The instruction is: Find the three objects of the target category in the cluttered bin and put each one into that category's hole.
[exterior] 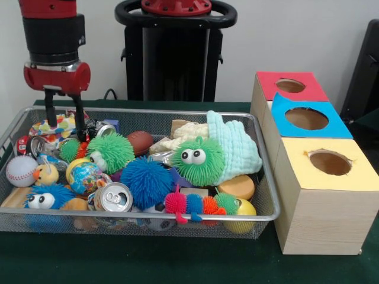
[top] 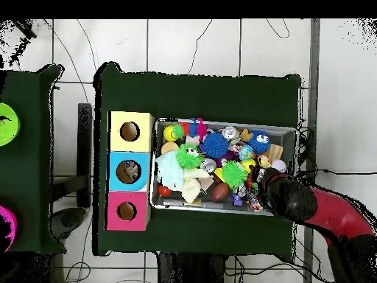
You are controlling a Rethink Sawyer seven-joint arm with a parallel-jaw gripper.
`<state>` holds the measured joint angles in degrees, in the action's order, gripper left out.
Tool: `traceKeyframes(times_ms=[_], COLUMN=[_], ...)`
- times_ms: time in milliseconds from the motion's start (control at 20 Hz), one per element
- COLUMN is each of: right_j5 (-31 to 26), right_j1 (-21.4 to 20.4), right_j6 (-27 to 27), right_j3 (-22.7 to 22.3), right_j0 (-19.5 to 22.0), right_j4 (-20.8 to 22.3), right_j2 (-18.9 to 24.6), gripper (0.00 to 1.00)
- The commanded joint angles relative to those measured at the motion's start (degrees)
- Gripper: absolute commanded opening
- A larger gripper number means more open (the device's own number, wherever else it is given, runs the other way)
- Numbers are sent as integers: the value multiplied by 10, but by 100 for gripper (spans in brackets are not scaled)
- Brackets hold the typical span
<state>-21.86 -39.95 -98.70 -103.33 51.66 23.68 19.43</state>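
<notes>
Table (exterior: 177, 266): dark green cloth top, carrying the bin and the box row side by side.
Arm (exterior: 53, 41): red and black, coming down over the bin's corner farthest from the boxes; in the overhead view it covers that corner.
Mesh bin (exterior: 148, 220): silver wire, shallow, packed with toys, balls and cans.
Box row: three wooden boxes just beside the bin, each with a round hole on top: yellow box (exterior: 328, 195) nearest the camera, blue box (exterior: 308, 121) in the middle, red box (exterior: 290, 86) farthest.
Cloth (exterior: 234, 148): pale mint, heaped at the bin's end next to the boxes.
Spiky toys: green one with eyes (exterior: 198, 160) against the cloth, plain blue one (exterior: 145, 180) mid-bin, green one (exterior: 109, 152) behind it, blue one with eyes (exterior: 44, 198) at the front corner.
Gripper (exterior: 64, 118): two black fingers spread apart, pointing down, nothing between them, tips among the clutter by a crushed can (exterior: 100, 129).
Can (exterior: 113, 198): silver top facing the camera, front of bin.
Baseball (exterior: 22, 171): white, against the bin's end wall.
Target objects: which category cannot be told; all holes look unfilled except something dim in the blue one.
</notes>
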Motion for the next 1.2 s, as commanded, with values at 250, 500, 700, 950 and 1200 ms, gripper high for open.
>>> traceKeyframes(times_ms=[250, 500, 700, 950, 1200], right_j5=[1, -52, -69, -75, -50], right_j1=[51, 49, 74, 112, 145], right_j6=[40, 98, 124, 126, 93], right_j3=[2, 53, 99, 148, 171], right_j0=[24, 42, 45, 40, 29], right_j4=[64, 72, 85, 90, 95], right_j2=[23, 49, 68, 86, 91], gripper=[100, 100, 100, 100, 100])
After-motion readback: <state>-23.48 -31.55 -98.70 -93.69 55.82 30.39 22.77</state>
